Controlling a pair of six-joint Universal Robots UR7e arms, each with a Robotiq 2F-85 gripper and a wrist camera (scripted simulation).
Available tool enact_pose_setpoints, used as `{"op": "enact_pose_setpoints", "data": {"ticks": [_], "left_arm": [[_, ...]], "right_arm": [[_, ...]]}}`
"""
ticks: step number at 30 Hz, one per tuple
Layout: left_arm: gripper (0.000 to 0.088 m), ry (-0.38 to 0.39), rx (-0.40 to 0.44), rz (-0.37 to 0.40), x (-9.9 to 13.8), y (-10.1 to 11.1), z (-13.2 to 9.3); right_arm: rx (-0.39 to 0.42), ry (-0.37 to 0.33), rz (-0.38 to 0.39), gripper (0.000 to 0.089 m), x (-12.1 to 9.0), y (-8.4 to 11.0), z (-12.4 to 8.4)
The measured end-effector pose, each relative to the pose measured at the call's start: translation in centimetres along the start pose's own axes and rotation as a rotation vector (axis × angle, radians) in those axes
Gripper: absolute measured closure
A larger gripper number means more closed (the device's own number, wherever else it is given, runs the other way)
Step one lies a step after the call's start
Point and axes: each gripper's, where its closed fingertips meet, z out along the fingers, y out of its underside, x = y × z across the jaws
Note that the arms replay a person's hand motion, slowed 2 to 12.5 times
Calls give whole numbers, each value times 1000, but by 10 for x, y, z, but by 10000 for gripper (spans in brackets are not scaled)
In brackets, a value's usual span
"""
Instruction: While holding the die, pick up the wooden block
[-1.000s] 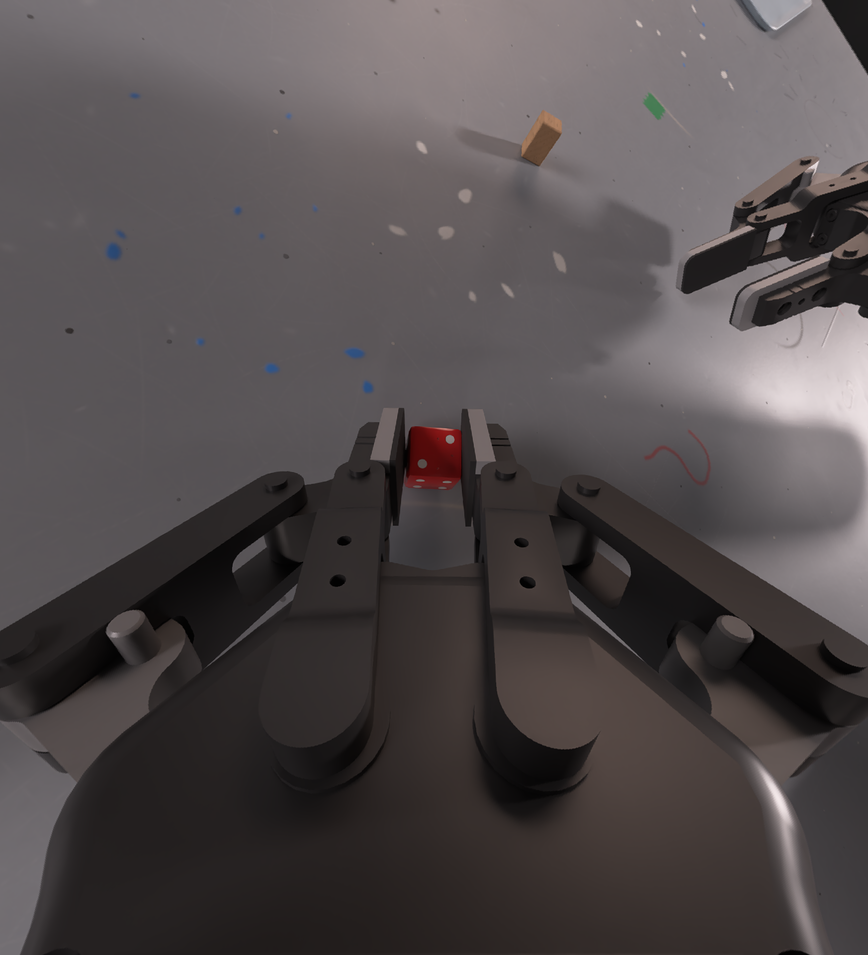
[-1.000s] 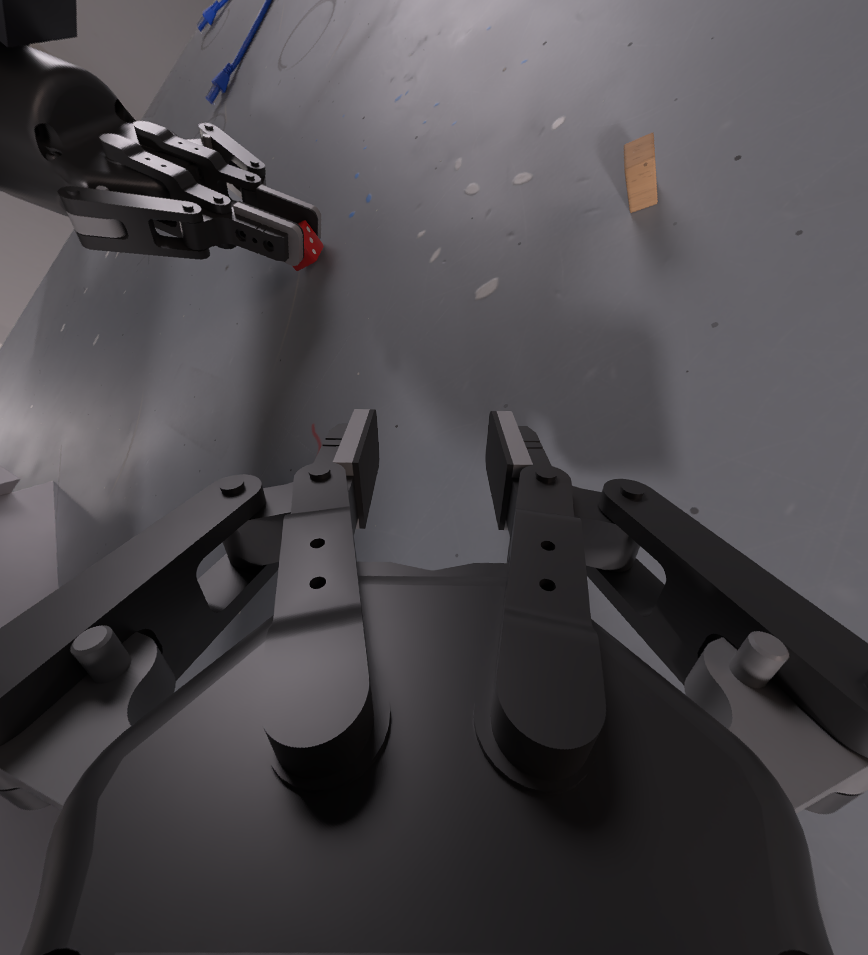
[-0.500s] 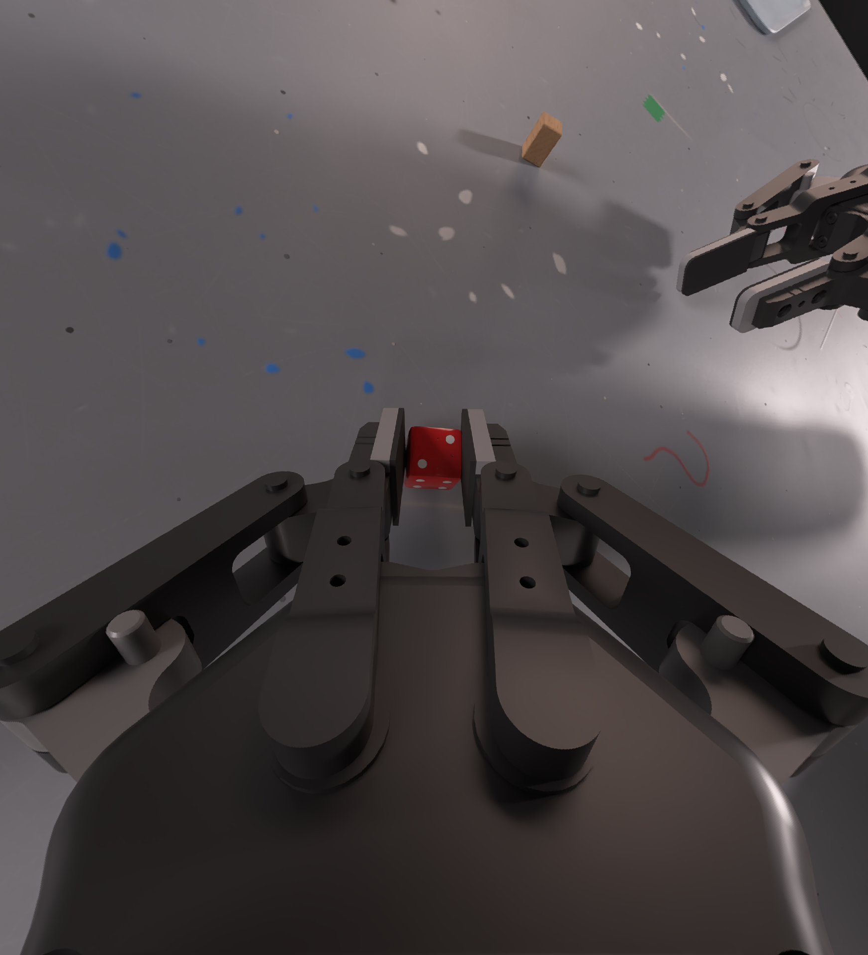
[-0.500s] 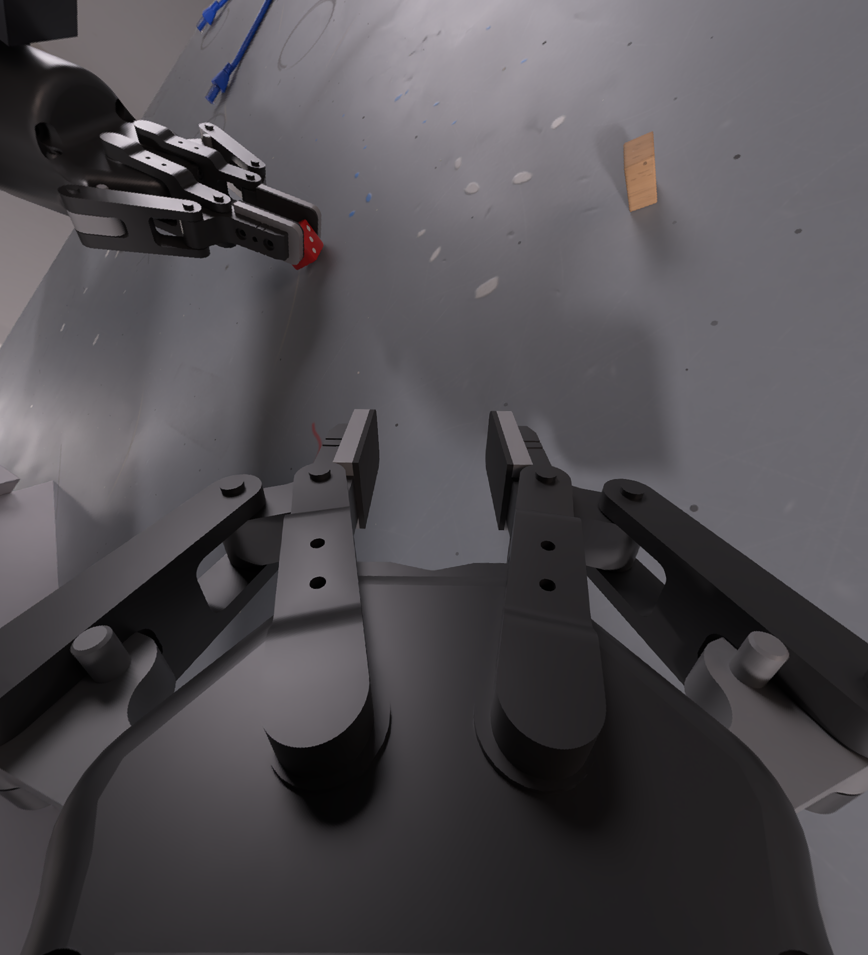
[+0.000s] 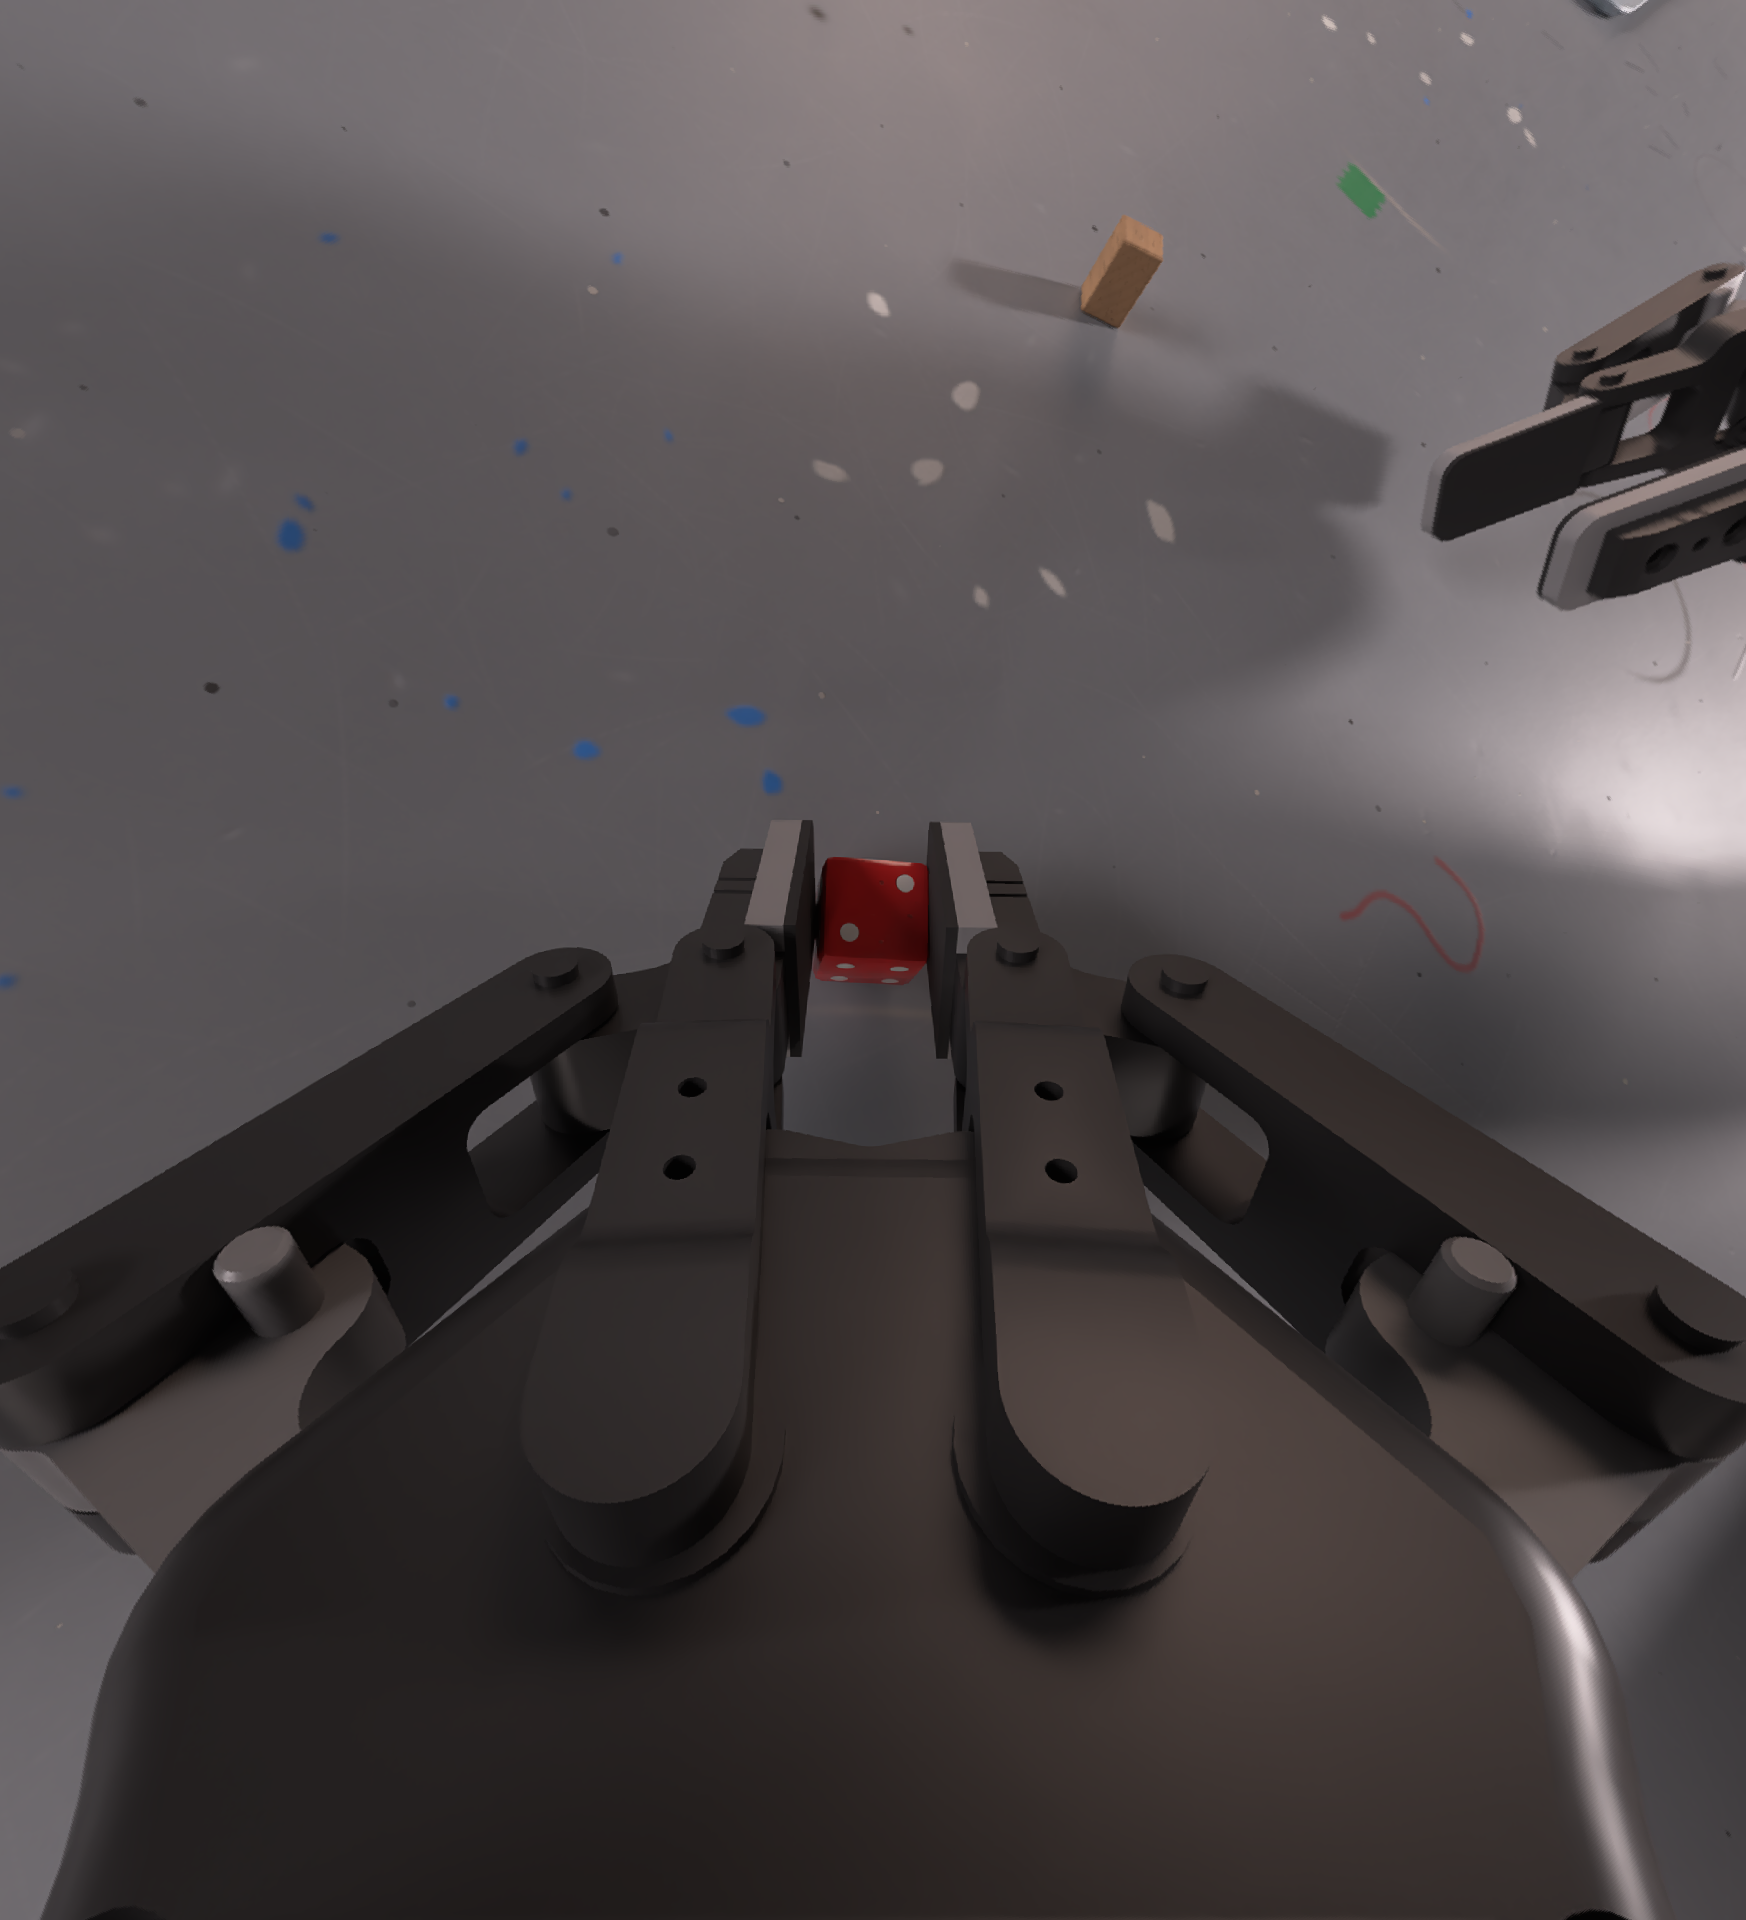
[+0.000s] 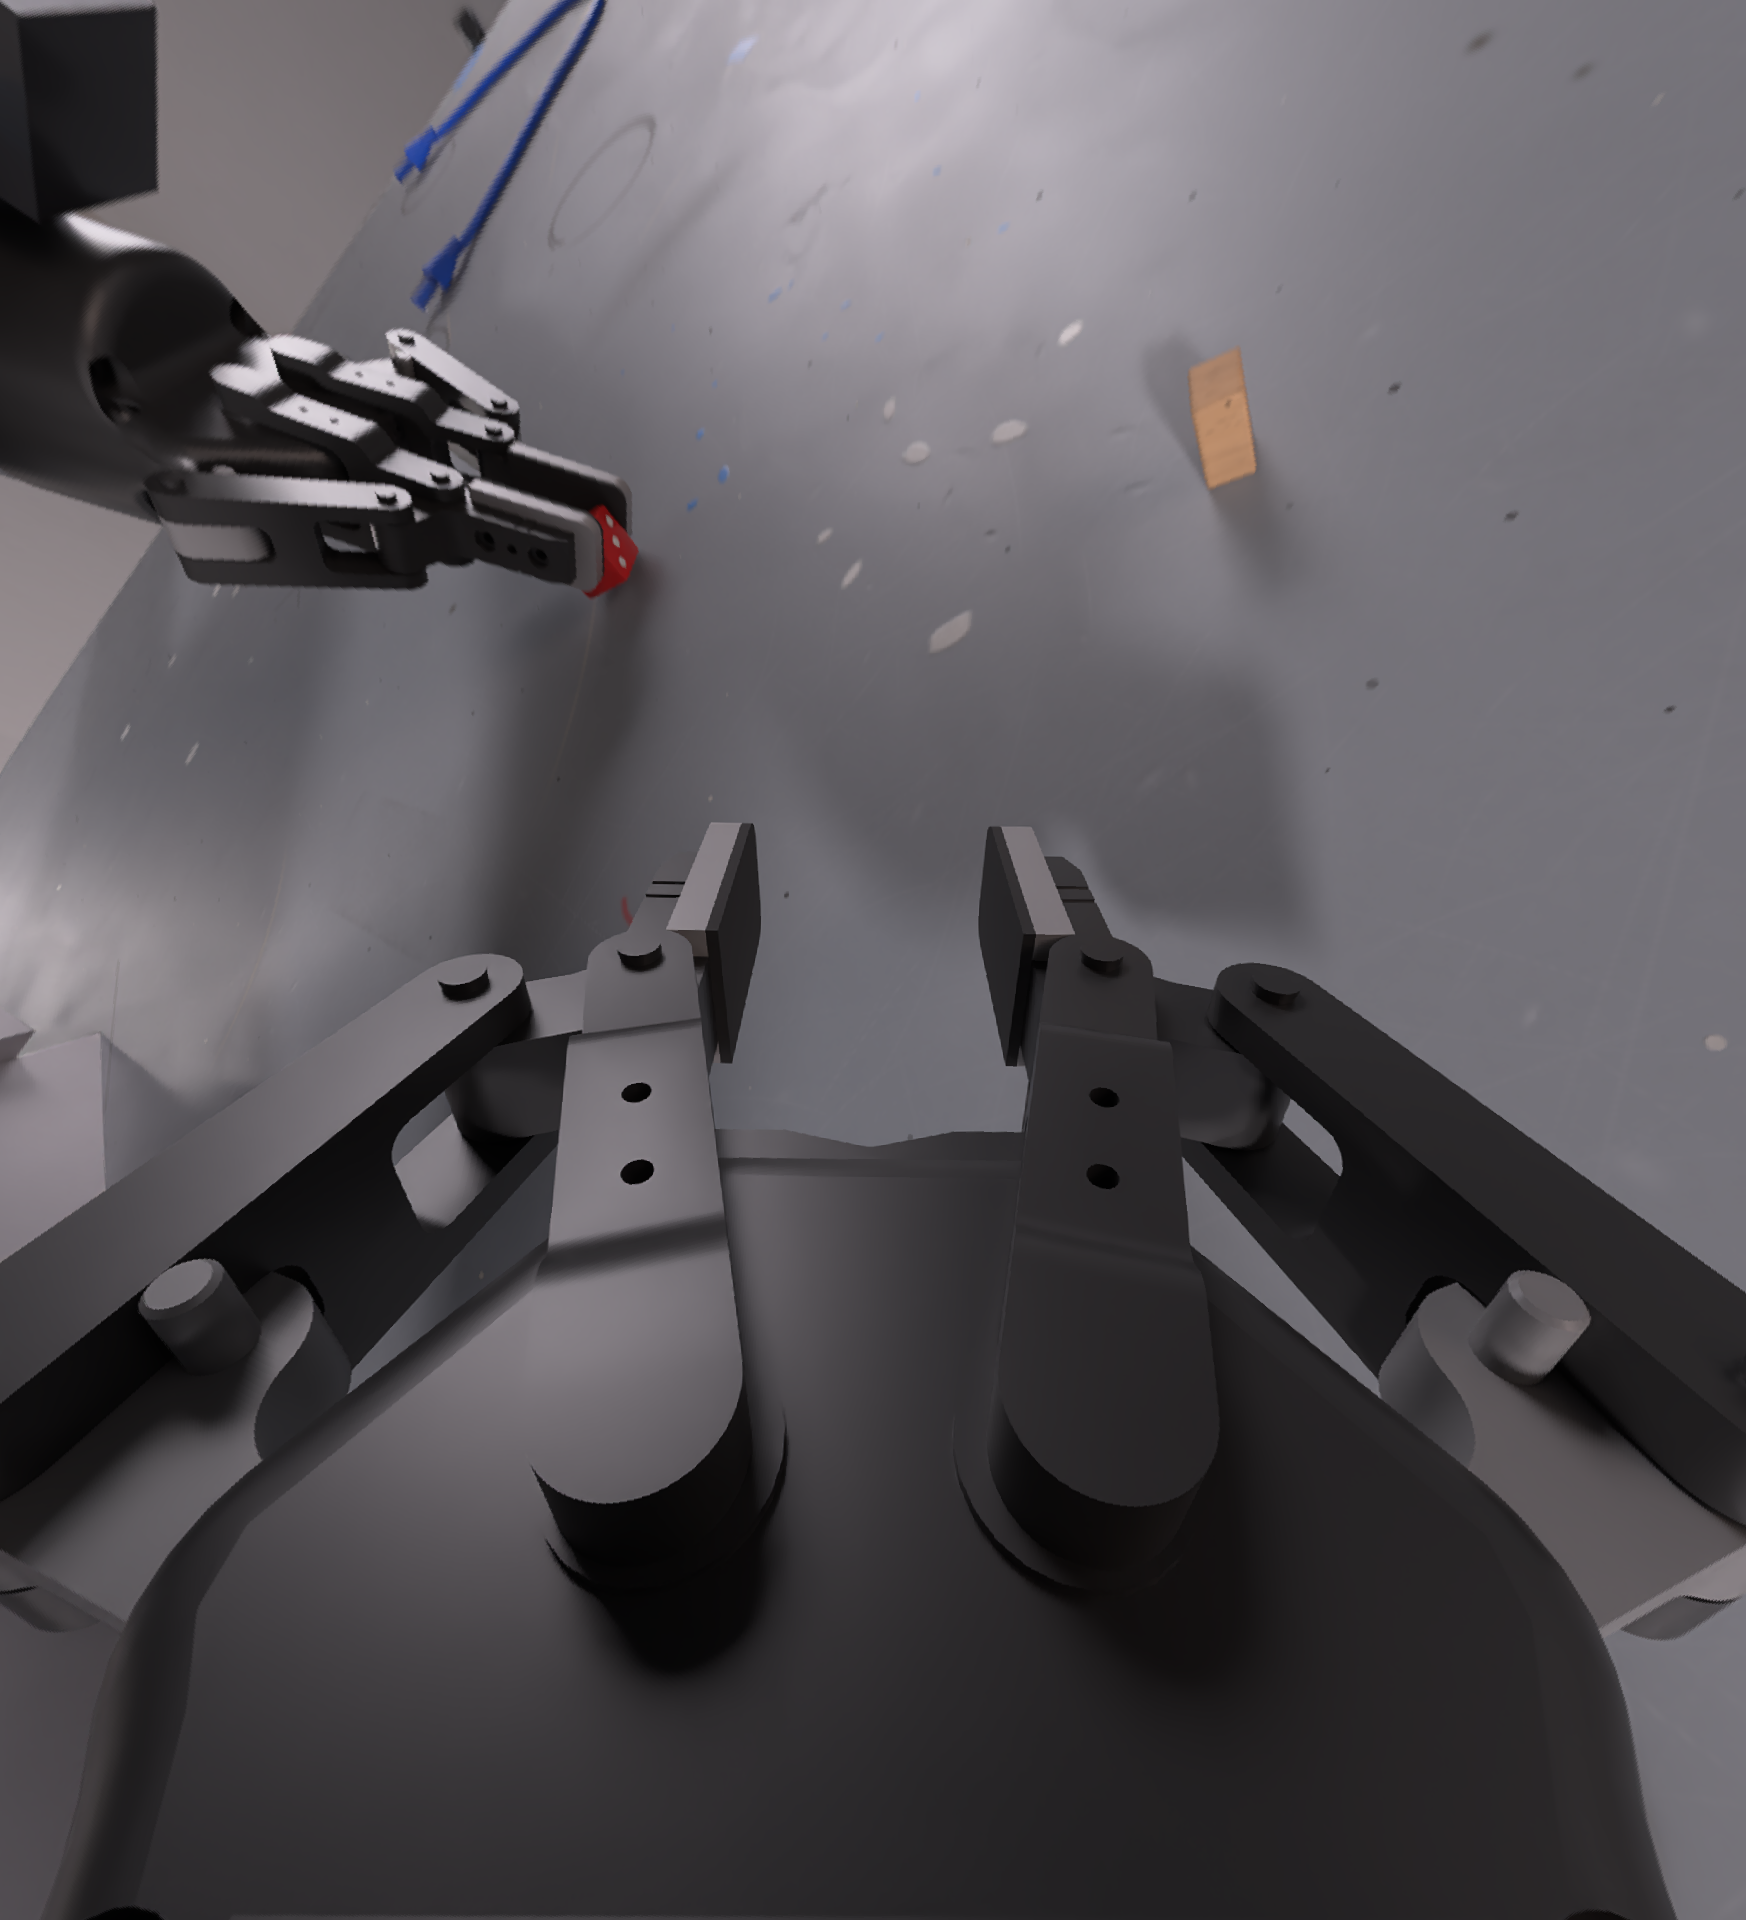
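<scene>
The left gripper pinches a red die between its fingers, seemingly just above the grey tabletop. The right gripper hangs empty, fingers apart. Farther off, the wooden block stands alone.

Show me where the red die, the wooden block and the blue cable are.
red die [image 5: 869, 914]: left wrist view, on its pipped face between the left gripper's pads.
wooden block [image 6: 1224, 418]: right wrist view, middle of its broad face.
blue cable [image 6: 510, 156]: right wrist view, mid-strand.
</scene>
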Motion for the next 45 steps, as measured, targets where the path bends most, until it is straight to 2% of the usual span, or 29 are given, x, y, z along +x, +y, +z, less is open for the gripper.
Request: {"op": "enact_pose_setpoints", "data": {"ticks": [6, 12, 15, 19, 25, 33, 45], "left_arm": [[688, -1, 23, 1, -1, -3, -2], [688, 16, 42, -20, 0, -6, -3], [688, 21, 46, -22, 0, -7, -4], [688, 20, 50, -15, 1, -7, -6], [688, 20, 54, -11, 2, -8, -8], [688, 29, 62, -31, 2, -8, -12], [688, 55, 90, -81, 0, -11, -18]], "right_arm": [[98, 48, -47, 500, 6, -21, -4], [115, 113, -108, 489, 17, -46, -1], [96, 157, -158, 485, 25, -54, 4], [22, 241, -260, 476, 39, -58, 14], [-44, 338, -386, 544, 54, -67, 29], [-59, 386, -447, 641, 57, -85, 48], [-115, 438, -441, 749, 67, -76, 62]]}}
